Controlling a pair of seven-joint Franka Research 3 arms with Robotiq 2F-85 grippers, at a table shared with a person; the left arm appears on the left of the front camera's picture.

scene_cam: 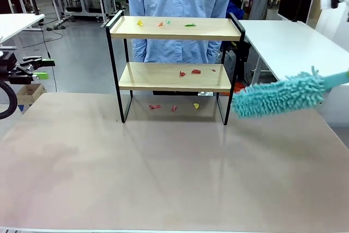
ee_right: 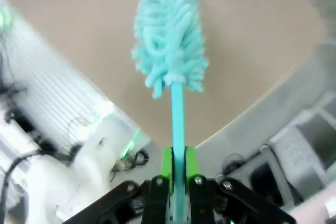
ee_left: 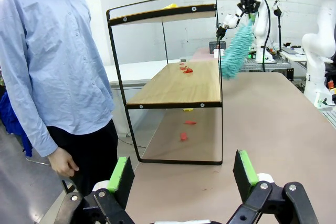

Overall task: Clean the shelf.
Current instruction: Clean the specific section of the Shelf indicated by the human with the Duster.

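The shelf [scene_cam: 174, 77] stands at the far middle of the table [scene_cam: 163, 162], with scraps [scene_cam: 188, 72] on both boards. The right gripper [ee_right: 177, 161] clamps the teal duster [scene_cam: 278, 95] by its handle, its head beside the shelf. The left gripper [ee_left: 184, 174] is wide apart and empty.

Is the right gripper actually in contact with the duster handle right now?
Touching. The right wrist view shows the right gripper shut, its green pads pressed against both sides of the teal duster handle.

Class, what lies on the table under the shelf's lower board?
Two red scraps and one yellow scrap lie on the table under the shelf. A pale item farther back is partly covered by the lower board, so unidentifiable.
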